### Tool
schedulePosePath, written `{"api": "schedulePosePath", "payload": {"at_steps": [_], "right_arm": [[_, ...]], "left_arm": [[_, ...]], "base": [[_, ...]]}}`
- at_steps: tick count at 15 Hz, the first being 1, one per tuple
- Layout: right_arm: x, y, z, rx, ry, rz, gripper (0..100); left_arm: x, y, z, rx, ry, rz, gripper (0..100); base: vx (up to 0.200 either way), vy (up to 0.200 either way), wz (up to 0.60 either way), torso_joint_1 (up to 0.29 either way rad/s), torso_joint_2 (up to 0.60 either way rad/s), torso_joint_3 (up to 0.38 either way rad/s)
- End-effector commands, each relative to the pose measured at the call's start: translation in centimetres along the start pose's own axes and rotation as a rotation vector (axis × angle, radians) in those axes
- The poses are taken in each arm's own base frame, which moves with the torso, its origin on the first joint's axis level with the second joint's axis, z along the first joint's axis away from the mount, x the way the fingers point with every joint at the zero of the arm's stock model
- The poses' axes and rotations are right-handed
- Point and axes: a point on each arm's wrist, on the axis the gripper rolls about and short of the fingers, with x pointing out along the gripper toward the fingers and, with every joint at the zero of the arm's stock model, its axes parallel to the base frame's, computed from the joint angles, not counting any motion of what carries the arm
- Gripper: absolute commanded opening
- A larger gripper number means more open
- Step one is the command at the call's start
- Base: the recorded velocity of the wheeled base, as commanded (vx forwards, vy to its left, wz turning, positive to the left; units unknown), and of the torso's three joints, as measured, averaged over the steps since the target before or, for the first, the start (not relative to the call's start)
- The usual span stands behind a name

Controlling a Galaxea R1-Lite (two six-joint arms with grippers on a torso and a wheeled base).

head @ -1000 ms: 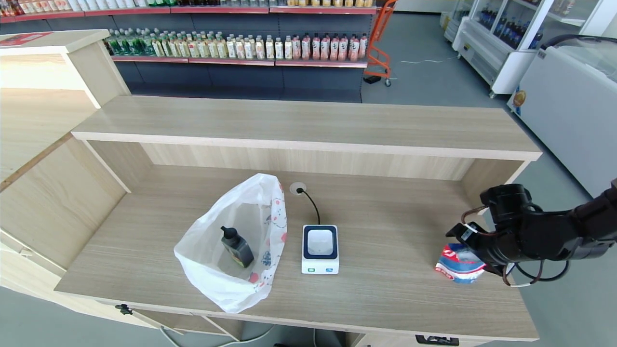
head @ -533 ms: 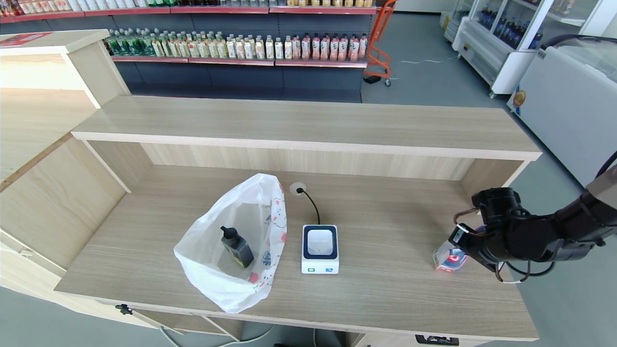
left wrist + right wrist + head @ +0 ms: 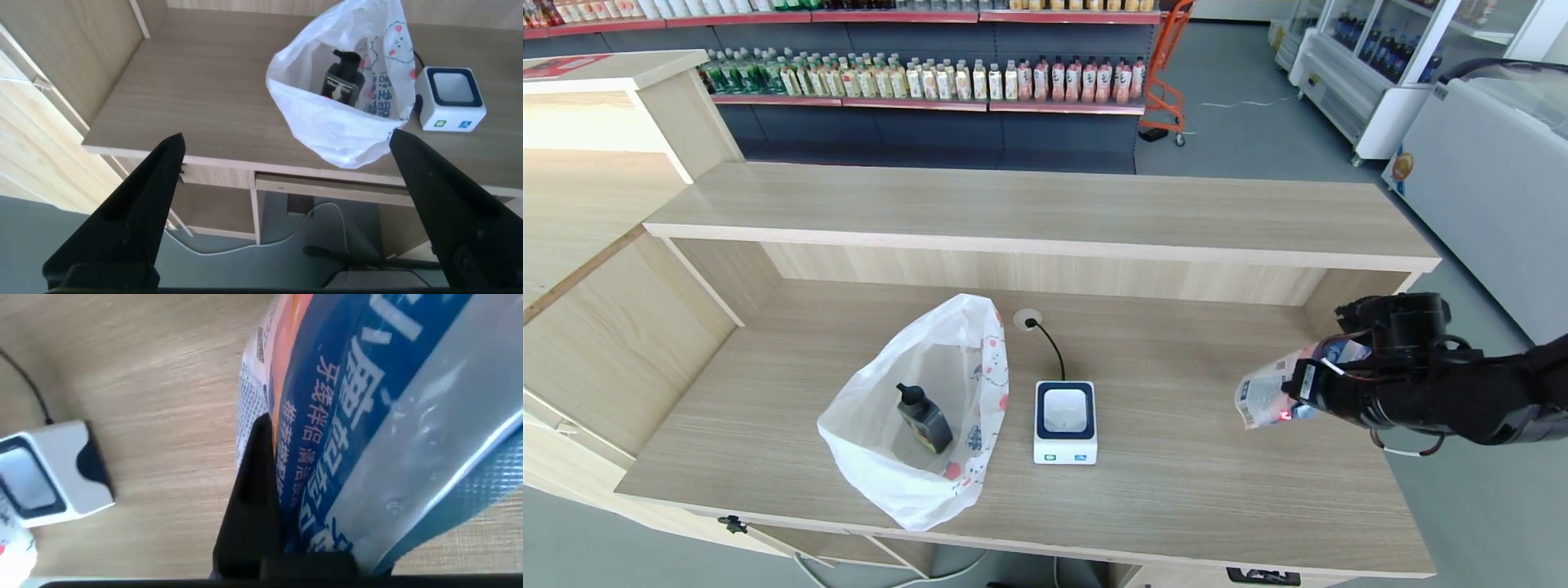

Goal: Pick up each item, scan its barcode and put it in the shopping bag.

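Note:
My right gripper [image 3: 1311, 392] is shut on a soft pouch [image 3: 1262, 394] with blue, red and white print, held tilted above the counter's right part, off the wood. In the right wrist view the pouch [image 3: 384, 433] sits against a dark finger [image 3: 257, 498]. The white barcode scanner [image 3: 1065, 420] with a dark-framed window sits mid-counter, to the left of the pouch. The white shopping bag [image 3: 935, 408] stands open left of the scanner with a dark pump bottle [image 3: 924, 418] inside. My left gripper [image 3: 286, 212] hangs open off the counter's front edge, its fingers [image 3: 135, 212] spread wide, the bag [image 3: 343, 90] beyond it.
The wooden counter [image 3: 1160, 490] has a raised back ledge [image 3: 1045, 204] and side walls. A black cable [image 3: 1052, 347] runs from the scanner to a grommet hole behind it. Shelves of bottles and freezers stand across the aisle.
The right gripper has lifted the pouch off the counter and turned it on its side, carrying it slightly up and left. The left arm, bag and scanner are unmoved.

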Motion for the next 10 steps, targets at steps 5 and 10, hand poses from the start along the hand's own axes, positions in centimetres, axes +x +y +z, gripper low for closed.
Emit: {"api": "schedulePosePath", "payload": {"at_steps": [5, 10], "right_arm": [[-12.1, 3.1, 0.5, -0.305, -0.040, 0.782, 0], [-13.0, 4.5, -1.1, -0.426, 0.025, 1.038, 0]], "left_arm": [[0.0, 0.0, 0.0, 0.000, 0.000, 0.001, 100], [0.0, 0.0, 0.0, 0.000, 0.000, 0.001, 100]], "base": [[0.000, 0.000, 0.00, 0.000, 0.00, 0.000], [0.000, 0.000, 0.00, 0.000, 0.00, 0.000]]}}
